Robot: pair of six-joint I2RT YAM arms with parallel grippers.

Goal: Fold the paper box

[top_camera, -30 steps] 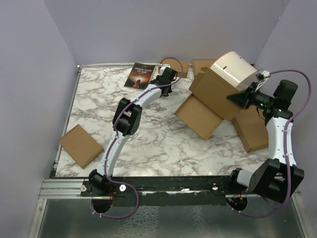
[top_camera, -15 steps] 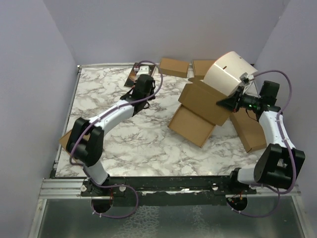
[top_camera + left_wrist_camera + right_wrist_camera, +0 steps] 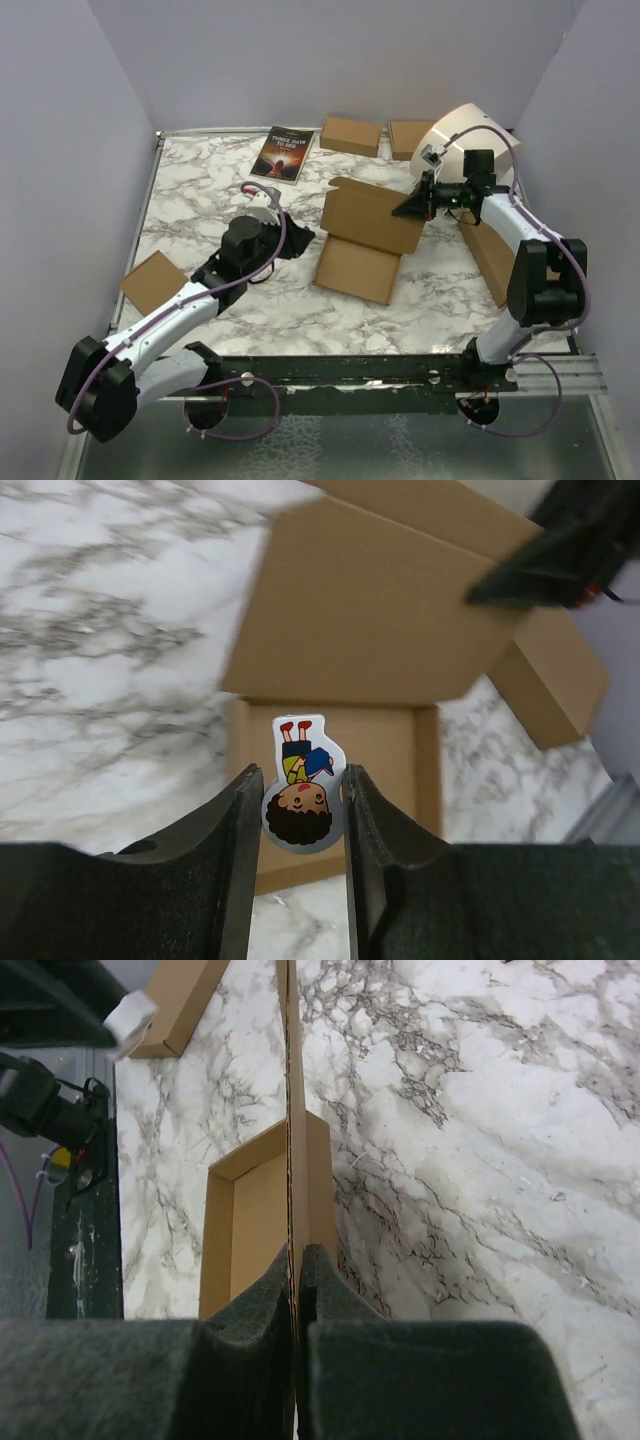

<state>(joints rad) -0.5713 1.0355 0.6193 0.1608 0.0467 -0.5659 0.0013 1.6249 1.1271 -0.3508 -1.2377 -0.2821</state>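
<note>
Only close-up: left hand [image 3: 300,776] seemingly pinches sticker [image 3: 303,802]

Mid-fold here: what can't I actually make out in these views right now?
- Top view: the sticker in the left gripper is hidden by the gripper itself.
- Right wrist: the paper box lid shows edge-on only; its faces are hidden.
- Left wrist: right gripper blurred, cut by the frame edge.
</note>
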